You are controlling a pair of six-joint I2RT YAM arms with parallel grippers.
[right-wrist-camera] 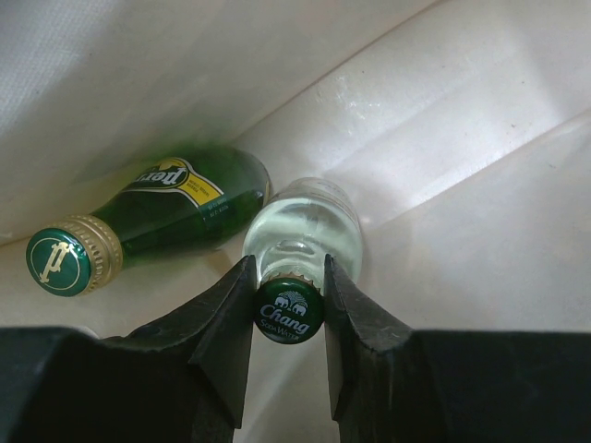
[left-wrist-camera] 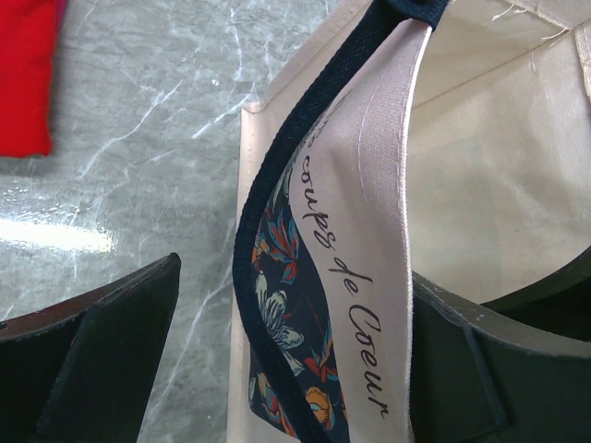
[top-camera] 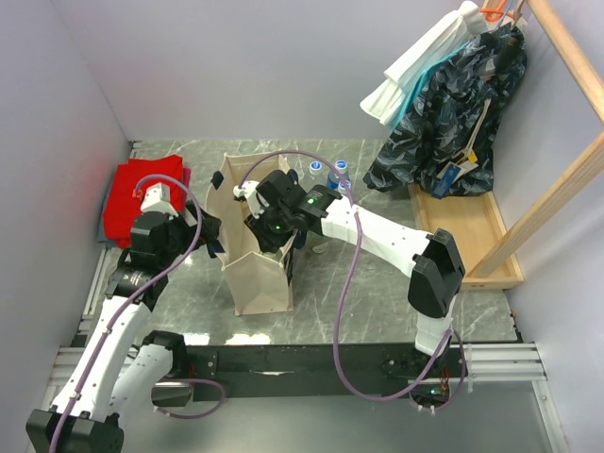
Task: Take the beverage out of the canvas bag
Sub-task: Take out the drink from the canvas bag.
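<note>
- Bag [top-camera: 262,278] stands upright on the surface [top-camera: 377,302], mouth open, in front of both arms.
- Right arm reaches over the rim; right gripper [right-wrist-camera: 289,268] is down inside the bag.
- Right gripper: jaws closed tight on the neck of a clear Chang bottle [right-wrist-camera: 300,231], one finger on each side just below the green cap. Cap faces the wrist camera, body points away. Upright or tilted: cannot tell.
- Green bottle [right-wrist-camera: 175,208] stands roughly upright in the bag, touching or just beside the clear one, cap toward the camera.
- Both bottles are inside the bag.
- Left gripper [left-wrist-camera: 295,268]: jaws apart, straddling the bag's left wall and its navy strap [left-wrist-camera: 277,185]. Inner finger touches the wall; outer finger stands off from it, with surface visible in the gap. Not clamped.
- Red cloth [top-camera: 142,193] lies at far left, apart from the bag.
- Small bottles [top-camera: 328,173] stand to the right of the bag, near its back end.
</note>
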